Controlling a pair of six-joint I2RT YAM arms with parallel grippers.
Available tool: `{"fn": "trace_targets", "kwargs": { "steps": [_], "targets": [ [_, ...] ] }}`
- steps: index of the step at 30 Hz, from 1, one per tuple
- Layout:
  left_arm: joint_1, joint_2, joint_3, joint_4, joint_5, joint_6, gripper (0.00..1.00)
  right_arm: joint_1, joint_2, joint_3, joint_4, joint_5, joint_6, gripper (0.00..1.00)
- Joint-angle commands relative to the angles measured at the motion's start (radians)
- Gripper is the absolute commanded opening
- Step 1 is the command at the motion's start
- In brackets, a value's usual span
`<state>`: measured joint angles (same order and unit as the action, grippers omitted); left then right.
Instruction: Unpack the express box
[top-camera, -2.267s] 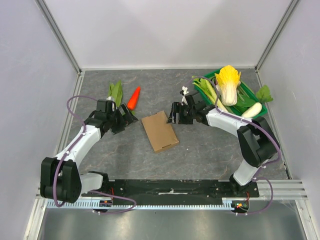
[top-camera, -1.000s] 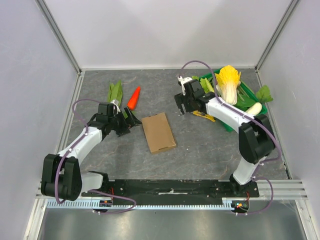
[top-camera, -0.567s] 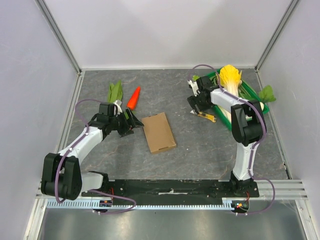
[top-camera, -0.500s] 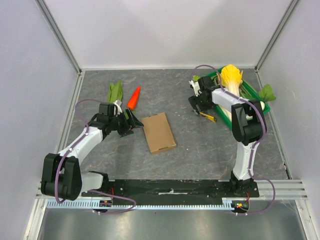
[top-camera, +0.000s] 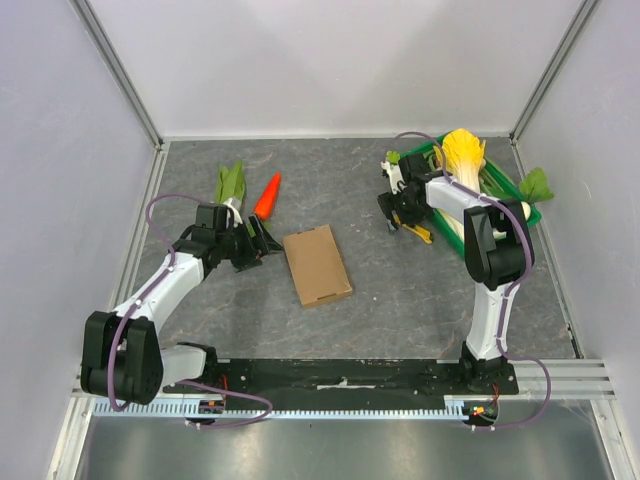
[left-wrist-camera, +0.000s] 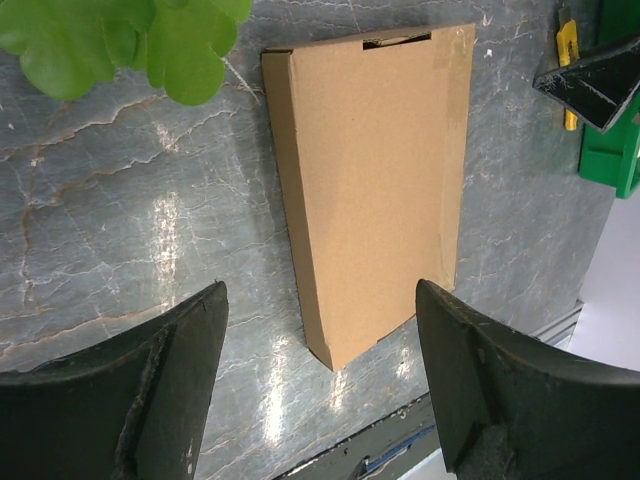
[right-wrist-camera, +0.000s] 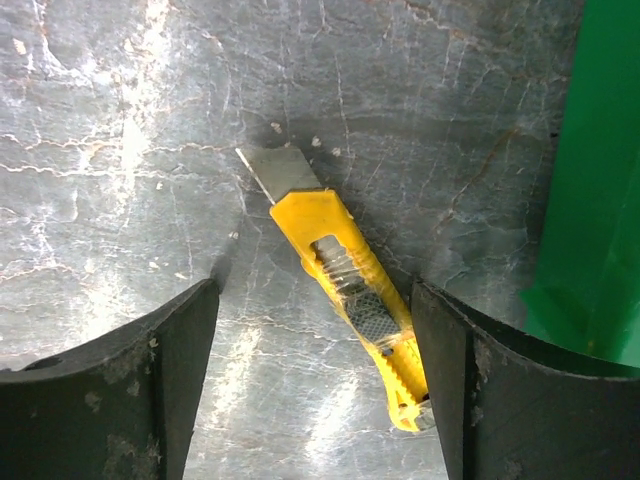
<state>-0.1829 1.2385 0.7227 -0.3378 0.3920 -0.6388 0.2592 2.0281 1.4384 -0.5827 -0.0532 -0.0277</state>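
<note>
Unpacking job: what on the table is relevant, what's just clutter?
Job: express box; yellow utility knife, likely the opener, beneath the open right end effector.
Clutter: carrot; leafy greens beside it; green crate holding cabbage and other vegetables.

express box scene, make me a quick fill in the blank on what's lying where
1. The express box lies flat with its flap lid ____.
2. The utility knife, blade out, has a ____ handle.
3. The carrot lies nearer the ____ arm.
4. The napa cabbage sits in a ____ crate.
Missing words: closed, yellow, left, green.
</note>
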Motion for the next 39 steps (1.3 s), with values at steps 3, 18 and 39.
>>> {"fn": "trace_targets", "kwargs": {
  "steps": [3, 18, 39],
  "targets": [
    [-0.003, -0.013, 0.044, -0.007, -0.038, 0.047, 0.81, 0.032, -0.055, -0.068, -0.029, -0.013, 0.074, 0.81],
    [-0.003, -0.03, 0.063, -0.023, -0.045, 0.074, 0.81, 0.147, -0.077, -0.174, 0.006, 0.213, 0.241, 0.33],
    [-0.003, -0.057, 0.216, -0.029, 0.367, 0.117, 0.84, 0.385, -0.44, -0.088, -0.006, -0.115, 0.284, 0.0]
  ]
}}
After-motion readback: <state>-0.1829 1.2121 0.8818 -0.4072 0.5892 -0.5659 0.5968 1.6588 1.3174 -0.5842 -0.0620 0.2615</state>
